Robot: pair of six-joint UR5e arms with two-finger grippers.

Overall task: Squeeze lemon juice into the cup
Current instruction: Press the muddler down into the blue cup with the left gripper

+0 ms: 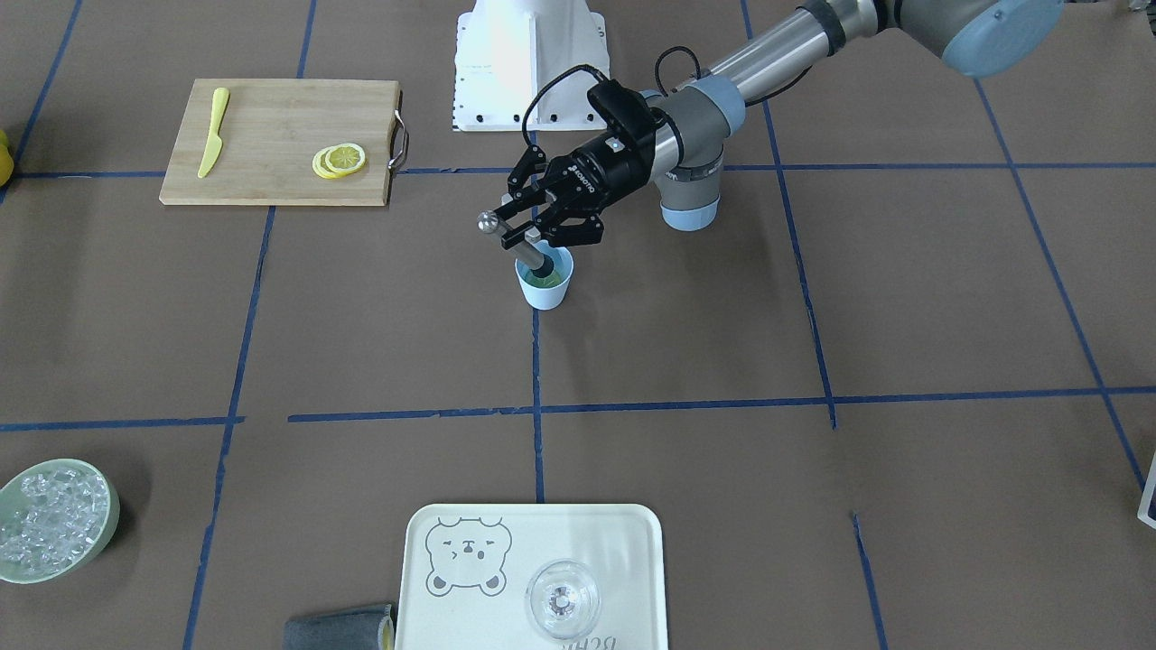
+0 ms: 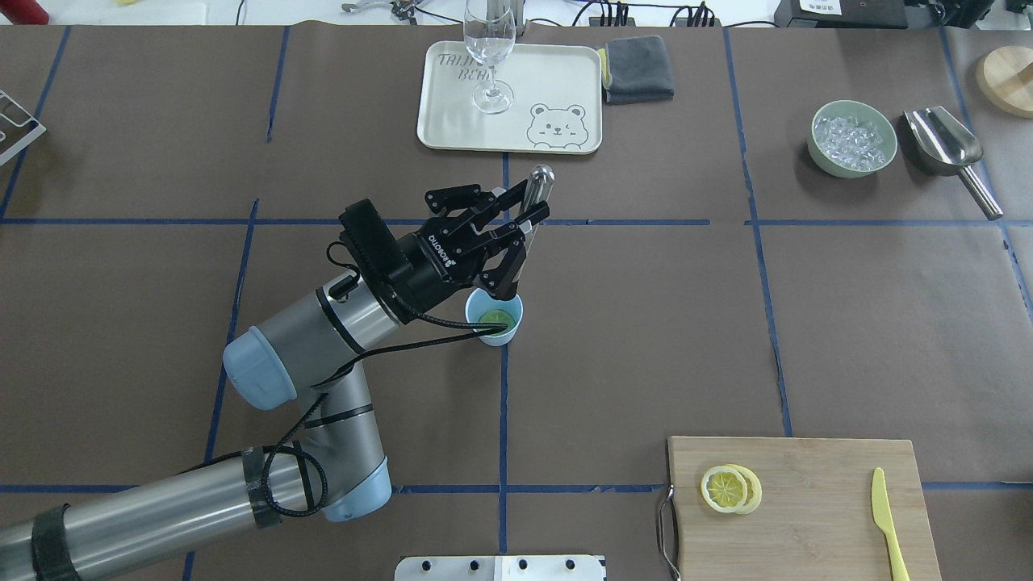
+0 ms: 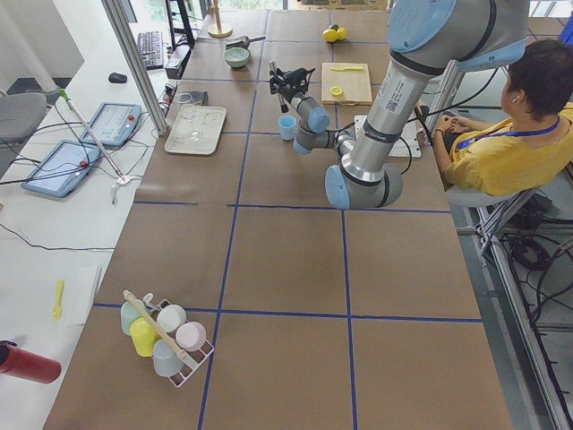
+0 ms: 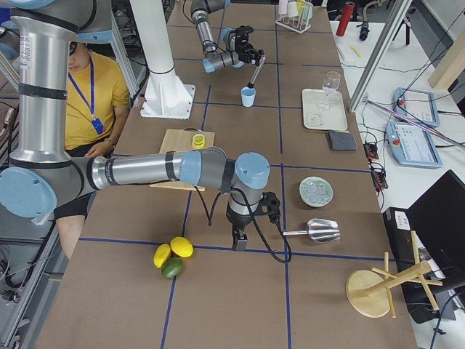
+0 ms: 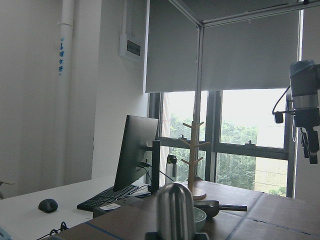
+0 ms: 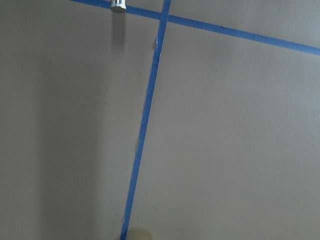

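The light blue cup (image 1: 545, 289) stands mid-table and also shows in the overhead view (image 2: 495, 337). Something greenish yellow (image 2: 494, 319) lies inside it; I cannot tell what. My left gripper (image 1: 533, 236) is just above the cup, shut on a tilted metal muddler (image 1: 492, 223) whose lower end is above the cup. The muddler's top shows in the left wrist view (image 5: 176, 210). Two lemon slices (image 1: 341, 160) lie stacked on the wooden cutting board (image 1: 271, 181). My right gripper (image 4: 239, 243) points down over bare table far from the cup; it is open.
A yellow plastic knife (image 1: 213, 132) lies on the board. A cream tray (image 2: 452, 121) holds a clear glass (image 2: 489, 56), with a grey cloth (image 2: 639, 69) beside it. A green bowl of ice (image 2: 854, 137) and a metal scoop (image 2: 944, 145) are far right. A person (image 3: 515, 134) sits behind the robot.
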